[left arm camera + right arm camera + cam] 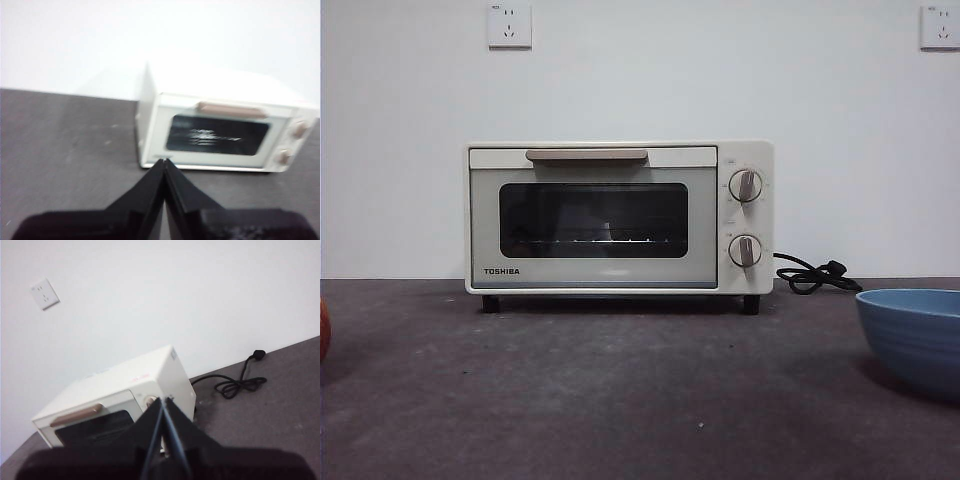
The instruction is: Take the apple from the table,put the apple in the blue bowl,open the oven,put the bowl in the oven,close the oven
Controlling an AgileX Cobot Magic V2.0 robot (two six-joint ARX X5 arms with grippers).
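The cream-white TOSHIBA oven (618,216) stands at the back middle of the dark grey table (620,390), its door closed and beige bar handle (586,155) up. The blue bowl (914,338) sits at the right edge of the front view, partly cut off. A red sliver of the apple (323,328) shows at the left edge. My left gripper (164,165) is shut and empty, held well back from the oven (220,125). My right gripper (163,402) is also shut and empty, above the table facing the oven (120,400). Neither arm appears in the front view.
A coiled black cord with plug (815,275) lies right of the oven by the wall, also seen as the cord (240,382) in the right wrist view. Wall sockets (509,25) sit high on the white wall.
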